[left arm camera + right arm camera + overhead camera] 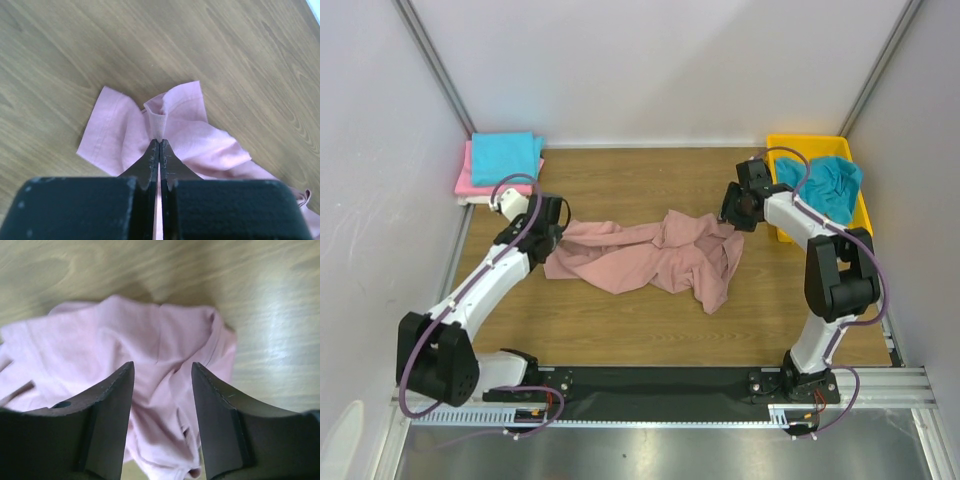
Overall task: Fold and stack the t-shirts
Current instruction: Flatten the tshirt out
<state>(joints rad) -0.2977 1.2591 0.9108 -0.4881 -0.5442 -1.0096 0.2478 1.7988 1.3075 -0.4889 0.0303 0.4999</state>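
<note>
Lying pinched in left claw (159, 143), pink t-shirt (640, 258) sits beneath right claw (162, 369).

crumpled t-shirt (650, 258): dusty pink, plain on every fold that shows
top folded t-shirt (506, 156): turquoise, plain
folded t-shirt beneath it (468, 181): bright pink
lowest layer of that stack (470, 199): white, only an edge visible
t-shirt in the tray (832, 185): teal, plain
tray (800, 142): yellow
table (650, 180): mid-brown wood grain
left arm (480, 285): white links, black joints, purple cable
right arm (815, 345): the same white, black and purple
left gripper (159, 142): black
right gripper (162, 370): black
</note>
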